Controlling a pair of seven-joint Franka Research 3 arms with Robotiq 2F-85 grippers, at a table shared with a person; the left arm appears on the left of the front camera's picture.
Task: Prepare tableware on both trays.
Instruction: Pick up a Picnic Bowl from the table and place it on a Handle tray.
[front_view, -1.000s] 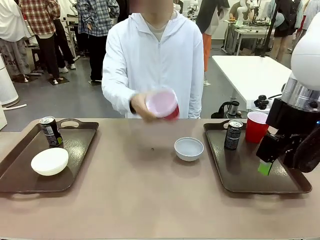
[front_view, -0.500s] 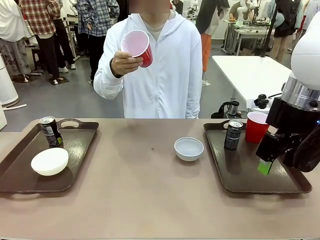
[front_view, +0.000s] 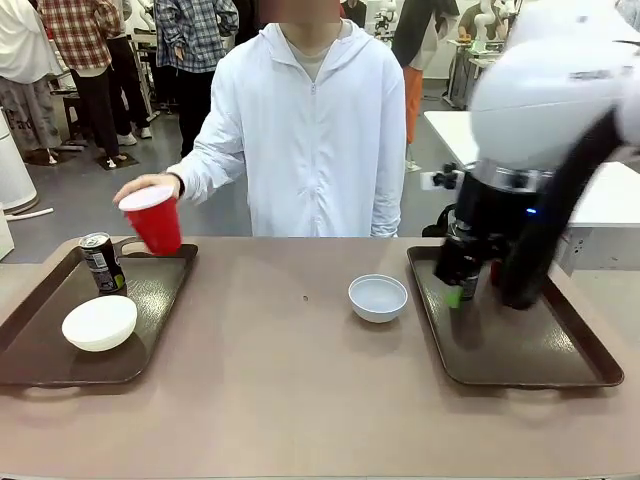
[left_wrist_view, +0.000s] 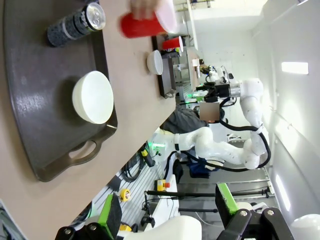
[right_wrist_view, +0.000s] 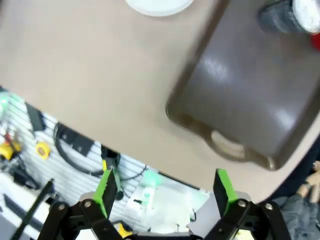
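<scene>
Gripping a tilted red cup (front_view: 157, 225), a hand (front_view: 148, 186) hangs by the left tray (front_view: 150, 300) rim. Left gripper (left_wrist_view: 167, 205) and right gripper (right_wrist_view: 162, 182) gape empty.

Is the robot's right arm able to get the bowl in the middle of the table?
Probably yes. The bowl sits by itself beside the right tray. The open right gripper hangs high up, off the near end of that tray, with nothing in between.
</scene>
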